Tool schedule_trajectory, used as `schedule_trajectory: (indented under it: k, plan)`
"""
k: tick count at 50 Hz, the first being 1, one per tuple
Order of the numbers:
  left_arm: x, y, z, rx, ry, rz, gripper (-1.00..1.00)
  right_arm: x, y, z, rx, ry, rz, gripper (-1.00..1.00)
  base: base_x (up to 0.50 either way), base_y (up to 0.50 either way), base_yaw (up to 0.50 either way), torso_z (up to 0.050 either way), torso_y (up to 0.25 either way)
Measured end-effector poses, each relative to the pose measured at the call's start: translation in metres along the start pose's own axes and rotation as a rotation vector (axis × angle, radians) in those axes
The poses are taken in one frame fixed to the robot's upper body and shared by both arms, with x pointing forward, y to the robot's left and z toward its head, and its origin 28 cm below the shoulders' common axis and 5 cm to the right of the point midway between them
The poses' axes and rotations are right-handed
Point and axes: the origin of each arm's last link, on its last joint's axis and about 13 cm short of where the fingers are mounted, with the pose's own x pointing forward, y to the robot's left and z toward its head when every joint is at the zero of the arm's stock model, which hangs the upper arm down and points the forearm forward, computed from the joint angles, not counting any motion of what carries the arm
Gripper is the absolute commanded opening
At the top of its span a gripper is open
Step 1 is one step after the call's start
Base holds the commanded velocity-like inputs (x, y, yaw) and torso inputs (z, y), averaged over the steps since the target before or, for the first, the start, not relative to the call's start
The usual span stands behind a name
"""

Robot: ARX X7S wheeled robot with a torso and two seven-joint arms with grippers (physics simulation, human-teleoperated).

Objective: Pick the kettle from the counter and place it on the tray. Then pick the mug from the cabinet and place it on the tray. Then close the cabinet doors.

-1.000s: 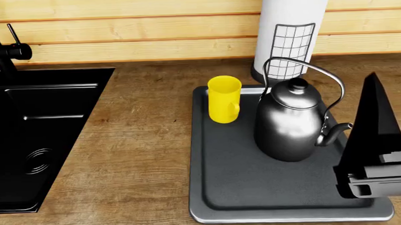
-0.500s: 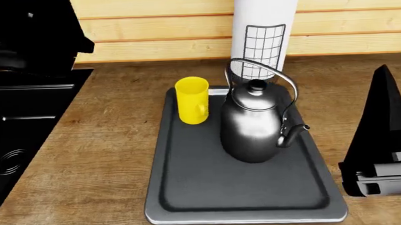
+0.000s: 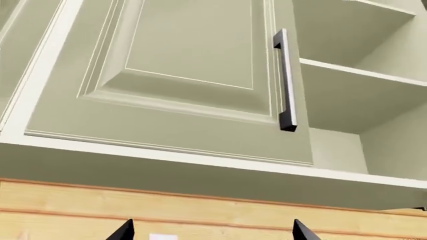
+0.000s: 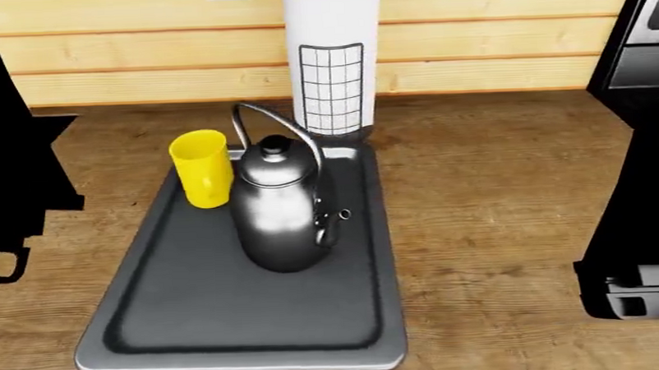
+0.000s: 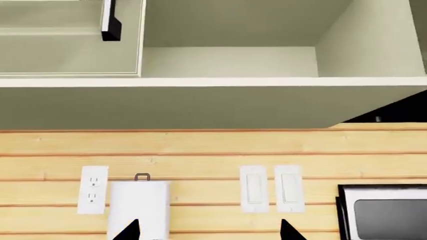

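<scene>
Kettle [image 4: 274,216] shiny polished metal, mug [image 4: 203,169] smooth matt yellow, tray [image 4: 159,322] dark matt inside with silvery metal rim, counter [image 4: 494,187] brown wood grain, cabinet door [image 3: 180,75] smooth grey-green paint, door handle [image 3: 285,80] dark satin bar

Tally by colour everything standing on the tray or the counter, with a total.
Yellow: 1, the mug
Silver: 1, the kettle
Grey: 1, the tray
White: 1, the paper roll
Total: 4

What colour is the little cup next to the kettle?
Bright yellow. The cup shows best in the head view, standing on the tray.
</scene>
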Motion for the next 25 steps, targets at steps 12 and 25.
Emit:
schedule_trajectory:
  k: [12,25]
  plan:
    - [-0.0068,-0.0002,-0.0026,-0.012,0.019,0.009,1.00,-0.0004,-0.0009,0.0003,-0.004,-0.003,-0.003,1.00,0.00,-0.50,0.00,0.000,0.000]
    - [-0.0104,-0.0005,-0.0045,-0.020,0.032,0.014,1.00,-0.0010,-0.0015,0.0006,-0.005,-0.006,-0.005,1.00,0.00,-0.50,0.00,0.000,0.000]
